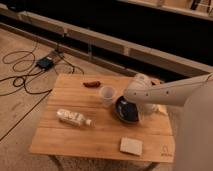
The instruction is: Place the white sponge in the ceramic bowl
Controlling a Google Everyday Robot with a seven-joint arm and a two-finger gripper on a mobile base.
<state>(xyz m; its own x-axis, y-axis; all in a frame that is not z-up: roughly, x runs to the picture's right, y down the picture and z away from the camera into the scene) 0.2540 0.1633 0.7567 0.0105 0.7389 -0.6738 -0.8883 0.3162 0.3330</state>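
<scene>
The white sponge (131,146) lies flat near the front edge of the wooden table (75,140), right of centre. The ceramic bowl (125,110) is dark and glossy and sits right of the table's middle, behind the sponge. My white arm reaches in from the right, and its gripper (146,107) hangs at the bowl's right rim, well behind and above the sponge. Nothing shows in the gripper. The arm hides the bowl's right side.
A small white cup (107,94) stands just left of the bowl. A clear plastic bottle (73,118) lies on its side at the left front. A small red object (91,84) lies near the back edge. Cables and a dark box (45,63) lie on the floor to the left.
</scene>
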